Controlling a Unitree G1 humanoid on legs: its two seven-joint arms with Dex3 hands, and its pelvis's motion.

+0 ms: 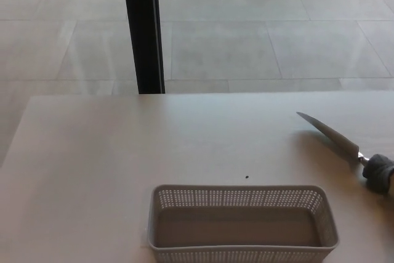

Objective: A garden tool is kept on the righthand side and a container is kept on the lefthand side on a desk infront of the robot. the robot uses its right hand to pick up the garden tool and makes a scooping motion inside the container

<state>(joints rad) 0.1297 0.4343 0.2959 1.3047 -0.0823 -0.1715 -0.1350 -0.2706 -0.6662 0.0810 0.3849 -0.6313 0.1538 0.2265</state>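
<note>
A grey perforated plastic container (242, 221) stands at the near edge of the white desk (123, 152), a little right of centre, with nothing inside. The garden tool (335, 137) is at the right edge of the head view: a narrow shiny metal blade points to the far left, and its dark grey handle (378, 173) runs out of the picture. A soft shadow lies on the desk just left of the blade. I cannot tell whether the tool rests on the desk or hangs just above it. Neither of my hands shows.
A small dark speck (247, 176) marks the desk just beyond the container. A black upright post (143, 29) stands behind the desk's far edge, in front of a pale tiled floor (258, 35).
</note>
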